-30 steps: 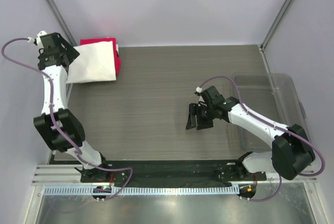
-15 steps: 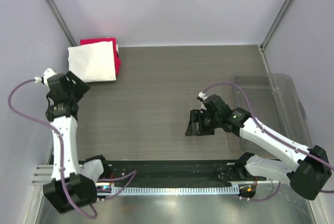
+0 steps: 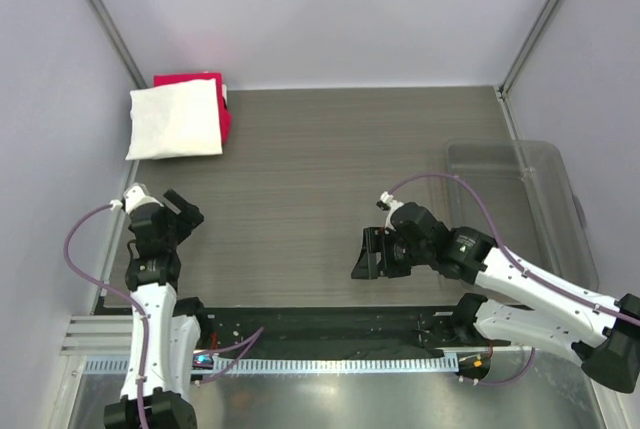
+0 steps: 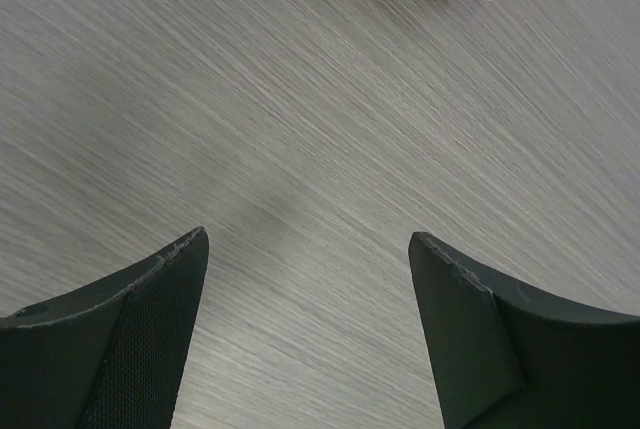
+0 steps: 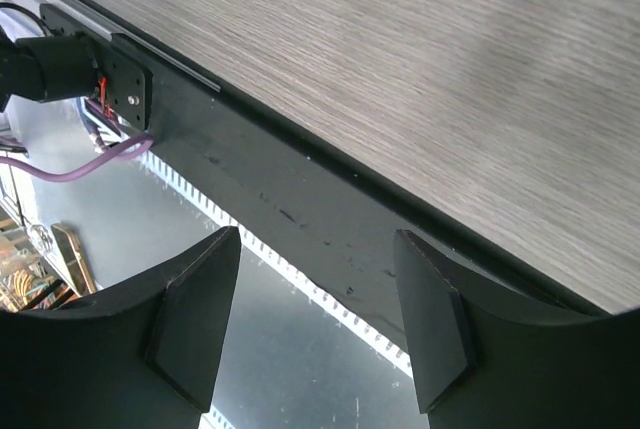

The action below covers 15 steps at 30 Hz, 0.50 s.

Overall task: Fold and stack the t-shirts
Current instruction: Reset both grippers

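Woodgrain table (image 3: 300, 169), clear tub (image 3: 520, 189) right, t-shirts (image 3: 175, 119) far-left, left hand (image 4: 305, 244) and right hand (image 5: 318, 234) released

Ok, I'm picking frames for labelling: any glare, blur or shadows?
Top external: even light, sharp, mild glare on the metal sill. Left wrist: crisp table grain, faint shadow by the left end effector. Right wrist: grain softer, shadow patch upper right.
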Each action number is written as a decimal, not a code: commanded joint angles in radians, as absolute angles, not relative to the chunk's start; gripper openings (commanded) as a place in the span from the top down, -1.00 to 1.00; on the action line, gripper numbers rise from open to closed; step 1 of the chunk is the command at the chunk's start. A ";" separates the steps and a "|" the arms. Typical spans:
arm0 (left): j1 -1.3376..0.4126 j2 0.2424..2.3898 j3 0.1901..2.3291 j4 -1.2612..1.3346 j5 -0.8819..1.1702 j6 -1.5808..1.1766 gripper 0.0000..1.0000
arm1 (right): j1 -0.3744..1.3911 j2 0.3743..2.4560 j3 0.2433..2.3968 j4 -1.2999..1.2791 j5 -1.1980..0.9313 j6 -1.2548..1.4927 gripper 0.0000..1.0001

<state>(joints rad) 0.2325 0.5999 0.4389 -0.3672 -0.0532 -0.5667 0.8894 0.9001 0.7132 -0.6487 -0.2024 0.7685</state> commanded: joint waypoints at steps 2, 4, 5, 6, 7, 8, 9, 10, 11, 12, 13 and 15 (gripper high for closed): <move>0.195 0.578 0.384 -0.210 -0.110 -0.566 -0.63 | 0.904 0.859 0.690 -0.643 -0.172 0.815 -0.37; 0.157 0.595 0.344 -0.102 -0.084 -0.568 -0.49 | 0.907 0.848 0.681 -0.634 -0.169 0.815 -0.38; 0.137 0.607 0.310 -0.069 -0.101 -0.566 -0.45 | 0.908 0.845 0.680 -0.632 -0.166 0.816 -0.38; 0.112 0.641 0.302 -0.027 -0.171 -0.558 -0.40 | 0.907 0.845 0.678 -0.629 -0.164 0.818 -0.38; 0.071 0.656 0.304 -0.023 -0.230 -0.567 -0.40 | 0.908 0.847 0.680 -0.627 -0.160 0.819 -0.38; 0.058 0.675 0.311 -0.008 -0.232 -0.549 -0.41 | 0.908 0.847 0.680 -0.627 -0.155 0.822 -0.38; 0.045 0.702 0.308 0.035 -0.230 -0.529 -0.42 | 0.908 0.847 0.681 -0.629 -0.155 0.825 -0.38; 0.034 0.722 0.302 0.116 -0.244 -0.500 -0.43 | 0.910 0.842 0.681 -0.627 -0.153 0.825 -0.38; 0.023 0.741 0.299 0.162 -0.233 -0.468 -0.43 | 0.910 0.838 0.680 -0.627 -0.152 0.825 -0.38; 0.020 0.783 0.301 0.222 -0.233 -0.439 -0.43 | 0.910 0.833 0.673 -0.629 -0.149 0.828 -0.39; 0.017 0.807 0.305 0.236 -0.247 -0.389 -0.43 | 0.910 0.819 0.672 -0.630 -0.147 0.830 -0.39; 0.017 0.859 0.307 0.262 -0.296 -0.373 -0.45 | 0.910 0.812 0.661 -0.635 -0.144 0.827 -0.40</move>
<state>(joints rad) 0.0216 0.8085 0.2977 0.0715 -0.2039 -0.4656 0.9024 0.8417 0.6697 -0.6518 -0.1684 0.8158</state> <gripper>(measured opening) 0.720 0.696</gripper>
